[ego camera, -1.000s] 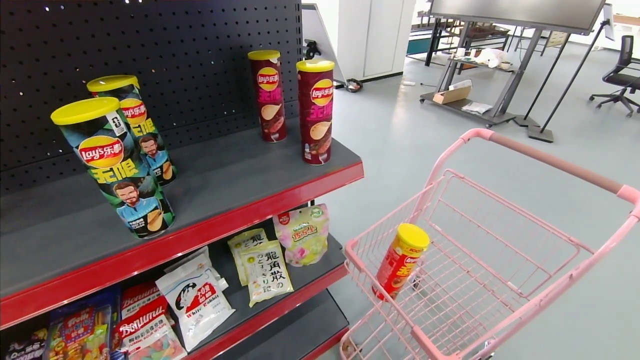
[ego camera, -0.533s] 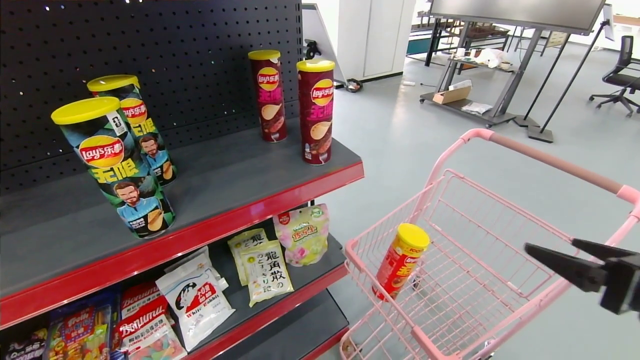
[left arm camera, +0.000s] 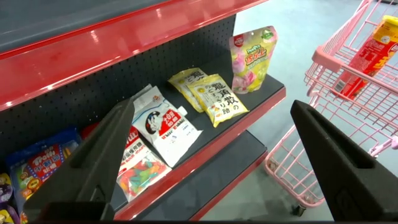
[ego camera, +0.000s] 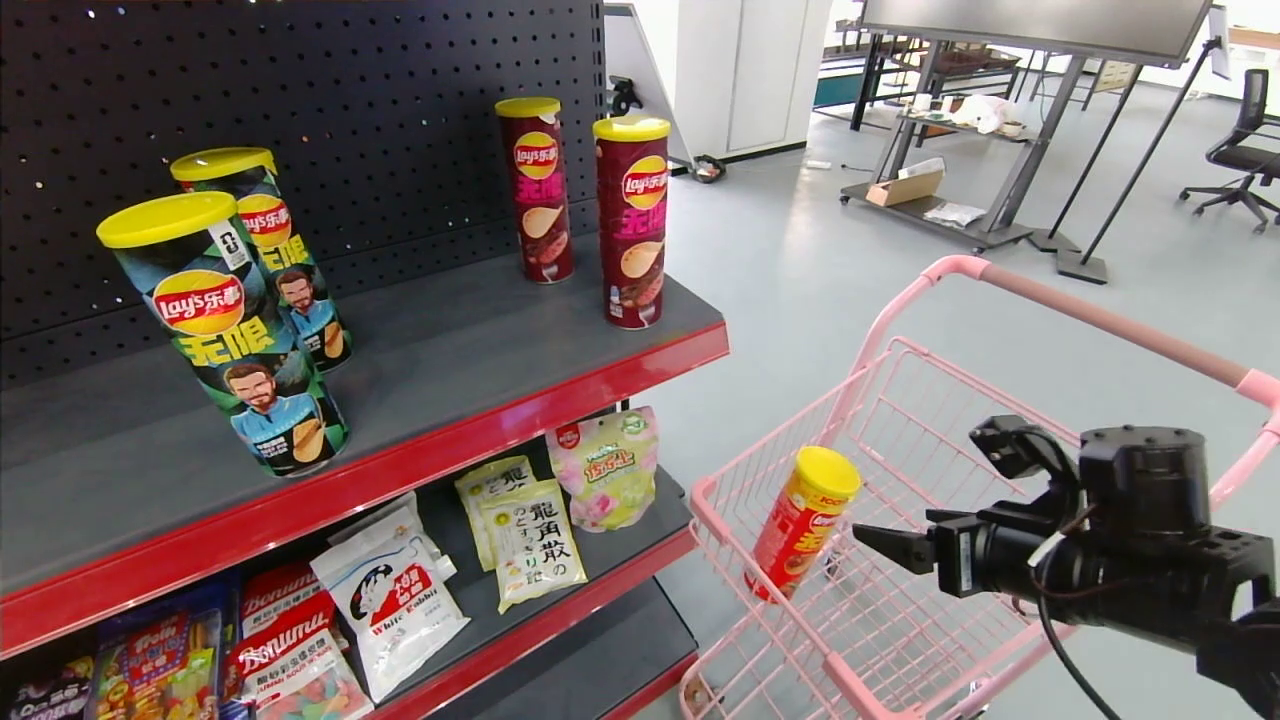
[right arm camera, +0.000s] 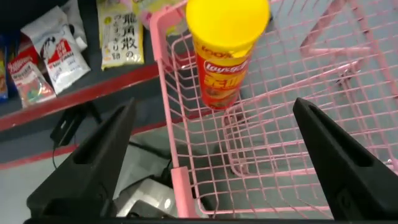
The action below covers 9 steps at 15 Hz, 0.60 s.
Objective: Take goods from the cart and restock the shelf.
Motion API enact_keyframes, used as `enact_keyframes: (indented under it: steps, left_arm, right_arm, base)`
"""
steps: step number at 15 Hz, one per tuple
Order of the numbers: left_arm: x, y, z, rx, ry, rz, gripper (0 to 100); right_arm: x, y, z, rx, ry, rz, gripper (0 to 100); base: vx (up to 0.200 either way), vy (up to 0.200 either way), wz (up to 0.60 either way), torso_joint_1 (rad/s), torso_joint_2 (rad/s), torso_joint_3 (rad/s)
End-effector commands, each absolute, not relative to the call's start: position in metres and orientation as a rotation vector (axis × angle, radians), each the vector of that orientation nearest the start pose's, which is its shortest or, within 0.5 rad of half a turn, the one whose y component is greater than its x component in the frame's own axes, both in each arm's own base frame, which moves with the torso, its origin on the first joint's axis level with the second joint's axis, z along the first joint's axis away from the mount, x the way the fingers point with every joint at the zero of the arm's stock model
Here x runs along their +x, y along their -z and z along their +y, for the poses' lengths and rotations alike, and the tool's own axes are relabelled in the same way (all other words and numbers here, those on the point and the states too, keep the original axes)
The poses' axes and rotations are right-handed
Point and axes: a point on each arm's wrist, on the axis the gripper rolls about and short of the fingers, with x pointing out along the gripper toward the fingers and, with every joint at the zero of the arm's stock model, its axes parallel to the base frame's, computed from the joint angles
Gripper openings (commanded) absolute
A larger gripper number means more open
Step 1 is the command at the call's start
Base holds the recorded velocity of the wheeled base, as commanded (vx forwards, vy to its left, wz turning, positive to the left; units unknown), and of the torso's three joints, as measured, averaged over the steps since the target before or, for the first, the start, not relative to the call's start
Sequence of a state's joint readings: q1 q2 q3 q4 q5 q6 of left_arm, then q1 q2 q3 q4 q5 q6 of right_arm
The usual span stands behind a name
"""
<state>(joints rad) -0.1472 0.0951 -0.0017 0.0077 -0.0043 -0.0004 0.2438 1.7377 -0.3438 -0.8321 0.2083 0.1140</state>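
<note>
Two green cardboard crisp tubes (ego camera: 225,330) with yellow lids are stood on the grey, red-edged shelf (ego camera: 480,340), with two maroon tubes (ego camera: 632,235) further right. The left pincer (left arm camera: 211,104) is held spread before the lower shelf's snack bags (left arm camera: 214,96). A red-and-yellow crisp tube (ego camera: 803,520) is leaned inside the pink wire cart (ego camera: 1090,320), with the right pincer (right arm camera: 214,102) spread near it, apart

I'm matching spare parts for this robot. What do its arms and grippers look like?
The right arm is matte black, with a round drum-shaped joint housing, a thin black cable looping beneath it and a small white label near the wrist. The right gripper and left gripper each have two flat, black, wedge-shaped fingers tapering to points.
</note>
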Motion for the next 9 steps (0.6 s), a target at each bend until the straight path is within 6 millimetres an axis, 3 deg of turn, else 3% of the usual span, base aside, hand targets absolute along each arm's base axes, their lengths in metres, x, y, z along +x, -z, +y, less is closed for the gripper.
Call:
enact_keyframes:
  steps: [1,9]
  left_arm:
    - [-0.015,-0.077,0.002,0.006,0.15,0.103,100]
    - [-0.015,-0.077,0.002,0.007,0.15,0.103,100]
  right_arm:
    - [0.25,-0.057,0.072,0.087,-0.412,0.677,100]
    - [0.296,-0.026,0.088,0.073,-0.343,0.614,100]
  base:
    - [0.0,0.0,0.0,0.0,0.0,0.0]
    - [0.0,0.0,0.0,0.0,0.0,0.0]
